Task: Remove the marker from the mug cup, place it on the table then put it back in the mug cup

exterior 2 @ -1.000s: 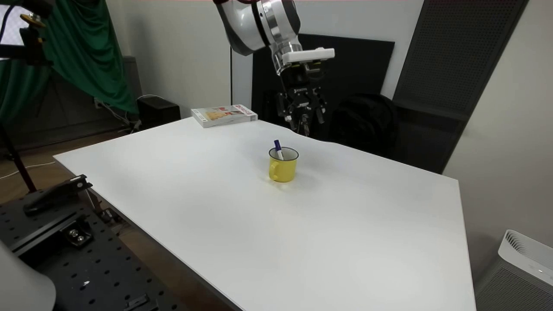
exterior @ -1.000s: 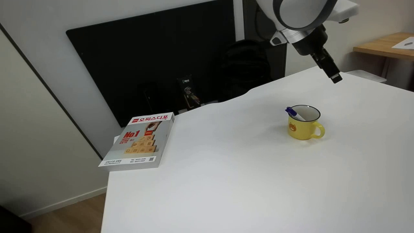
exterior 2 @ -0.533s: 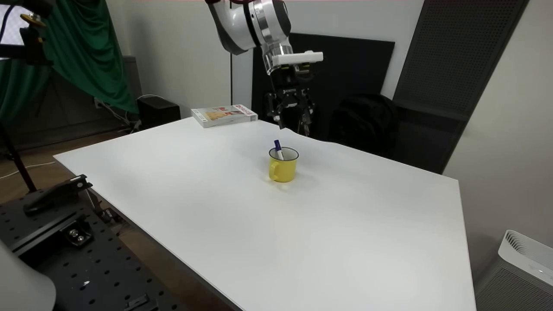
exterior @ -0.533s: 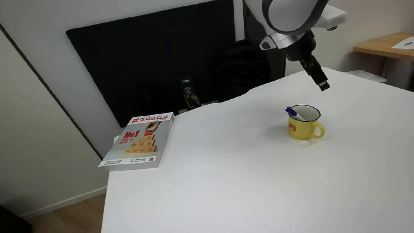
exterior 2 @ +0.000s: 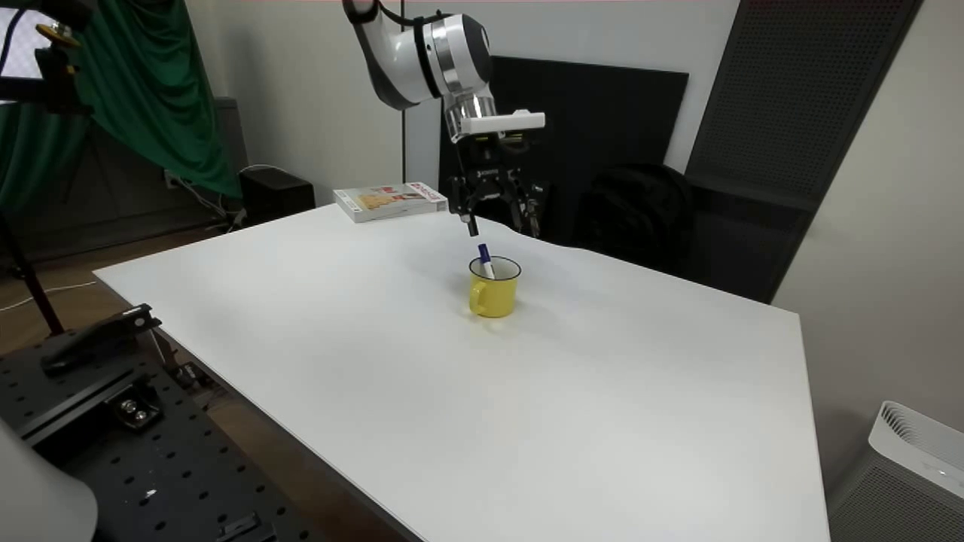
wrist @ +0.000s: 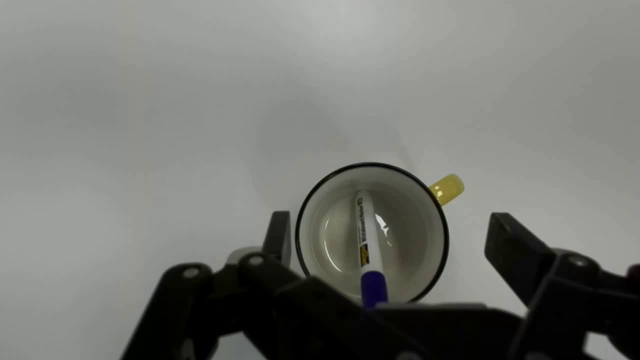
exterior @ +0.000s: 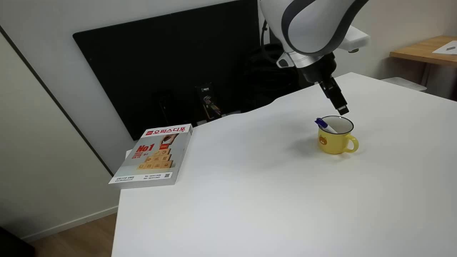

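Observation:
The yellow mug (exterior: 334, 144) stands upright on the white table (exterior: 232, 207); it shows in both exterior views (exterior 2: 497, 302). The marker (exterior: 322, 124) leans inside it, blue cap up and sticking out over the rim. In the wrist view the marker (wrist: 369, 235) lies across the mug's white inside, its cap end partly hidden behind the gripper. My gripper (exterior 2: 503, 226) is open and empty, above and behind the mug in that exterior view. In the wrist view the gripper's fingers (wrist: 515, 250) stand wide apart, one on each side of the mug's outline.
A thick book (exterior: 153, 157) lies at the table's edge, also seen in an exterior view (exterior 2: 392, 203). A black panel (exterior: 171, 64) and a dark backpack (exterior 2: 636, 218) stand beyond the table. The mug's handle (wrist: 447, 189) points to the upper right in the wrist view.
My gripper has come down and moved left in both exterior views, closer to the mug. Its fingers have stayed apart. The mug and the marker have not moved.

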Available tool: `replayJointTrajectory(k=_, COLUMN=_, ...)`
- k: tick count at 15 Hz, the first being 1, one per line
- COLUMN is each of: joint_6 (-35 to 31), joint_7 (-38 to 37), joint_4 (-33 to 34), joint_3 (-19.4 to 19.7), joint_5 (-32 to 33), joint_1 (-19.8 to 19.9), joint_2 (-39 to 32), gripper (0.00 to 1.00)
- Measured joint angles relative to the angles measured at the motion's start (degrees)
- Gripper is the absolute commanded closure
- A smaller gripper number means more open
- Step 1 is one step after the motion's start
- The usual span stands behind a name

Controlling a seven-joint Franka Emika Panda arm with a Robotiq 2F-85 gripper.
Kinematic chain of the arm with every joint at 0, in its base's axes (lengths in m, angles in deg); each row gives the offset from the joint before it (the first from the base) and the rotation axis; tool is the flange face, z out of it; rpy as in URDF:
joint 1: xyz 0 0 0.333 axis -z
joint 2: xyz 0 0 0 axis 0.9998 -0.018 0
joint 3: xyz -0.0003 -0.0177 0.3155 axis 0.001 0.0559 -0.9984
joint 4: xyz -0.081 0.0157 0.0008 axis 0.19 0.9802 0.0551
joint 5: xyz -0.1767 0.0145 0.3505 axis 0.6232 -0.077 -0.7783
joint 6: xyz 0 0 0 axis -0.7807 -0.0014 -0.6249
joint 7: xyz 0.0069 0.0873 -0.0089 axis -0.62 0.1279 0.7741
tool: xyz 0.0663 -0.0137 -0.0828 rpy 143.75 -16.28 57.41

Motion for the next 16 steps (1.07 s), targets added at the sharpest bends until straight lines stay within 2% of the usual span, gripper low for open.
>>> replayJointTrajectory(k=5, joint_6=-2.4, joint_7=0.0, joint_4=0.3, joint_3=-0.1, joint_5=0.0, joint_1=-1.3, joint_2=-1.8, gripper=0.00)
replayJointTrajectory(k=16, joint_6=-2.6, joint_7=0.0, joint_4=2.6, joint_3=0.0, joint_5=0.0, joint_1=-1.9, joint_2=-5.6, gripper=0.00)
